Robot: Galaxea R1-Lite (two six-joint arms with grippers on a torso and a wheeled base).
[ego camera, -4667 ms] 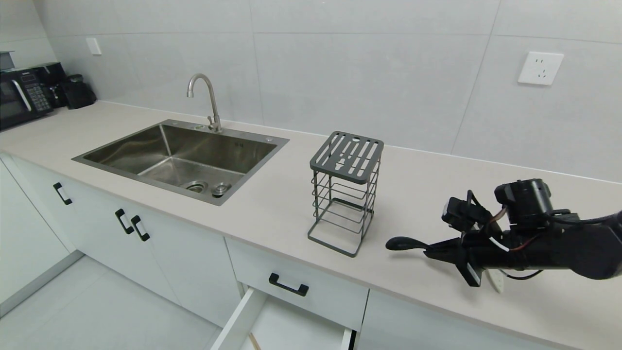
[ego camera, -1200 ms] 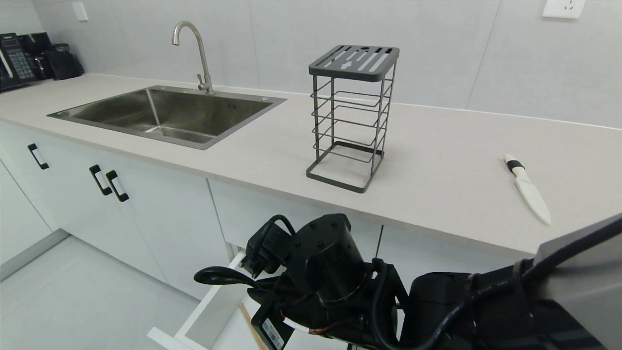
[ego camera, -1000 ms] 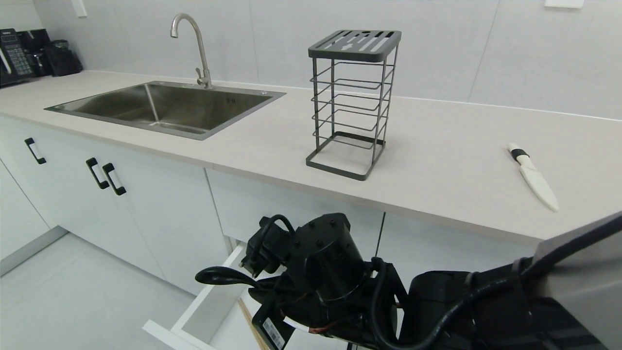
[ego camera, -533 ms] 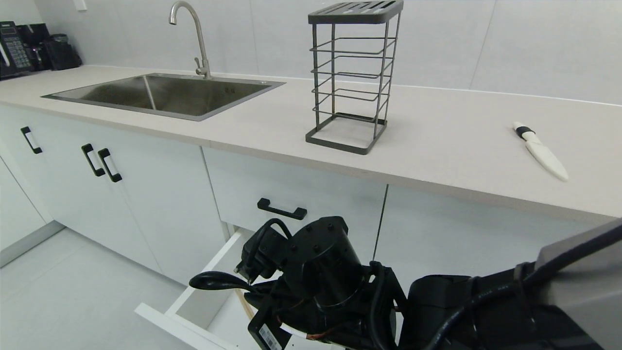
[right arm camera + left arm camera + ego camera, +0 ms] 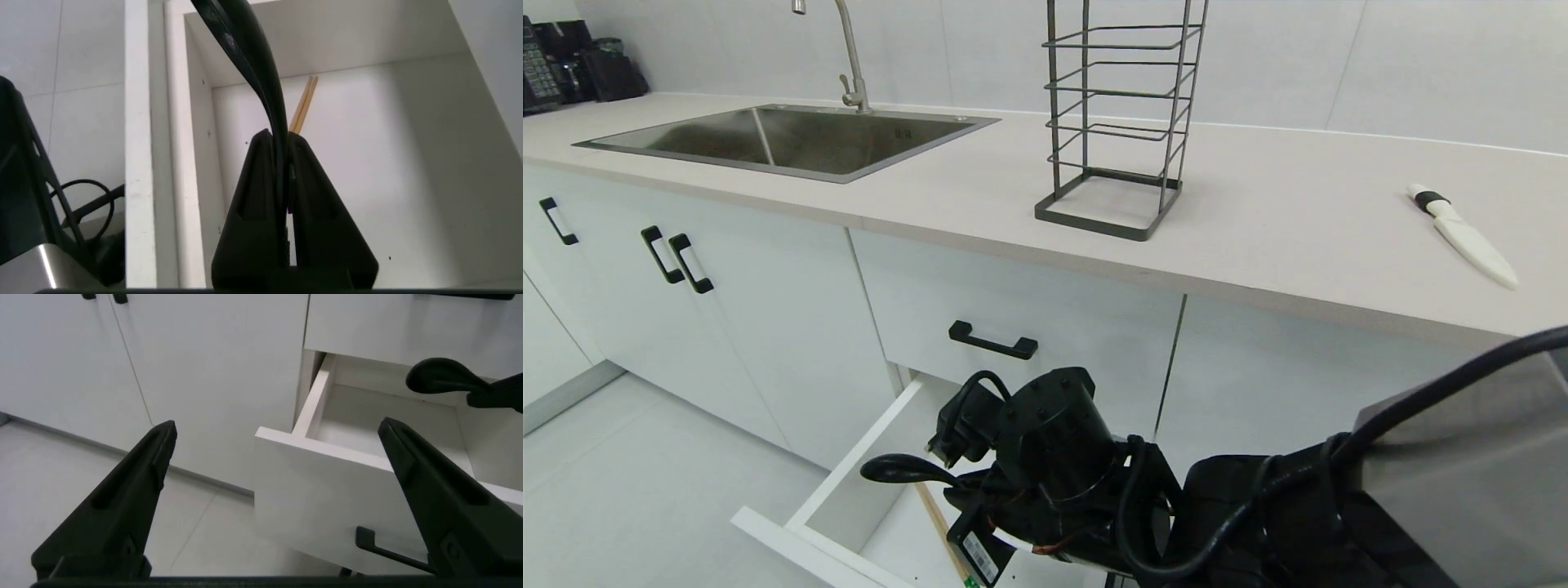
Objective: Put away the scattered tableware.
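The right gripper (image 5: 964, 482) is shut tight on the handle of a black spoon (image 5: 903, 469) and holds it just above the open drawer (image 5: 768, 527). The round end of the spoon hangs over the inside of the drawer, close to one side wall. Some wooden chopsticks (image 5: 302, 106) lie on the drawer floor, almost under the spoon. To do this step well, I think the gripper should go a little more toward the middle of the drawer, so the round end does not bump the wall. It should also go down low before it lets go, so the spoon does not drop hard or bounce out. Laying the spoon flat beside the chopsticks looks best. The left gripper (image 5: 274, 433) is wide open and holds nothing. It hangs in front of the drawer, near its corner. High above the drawer, on the counter (image 5: 1258, 220), a white knife (image 5: 1462, 237) waits its turn.
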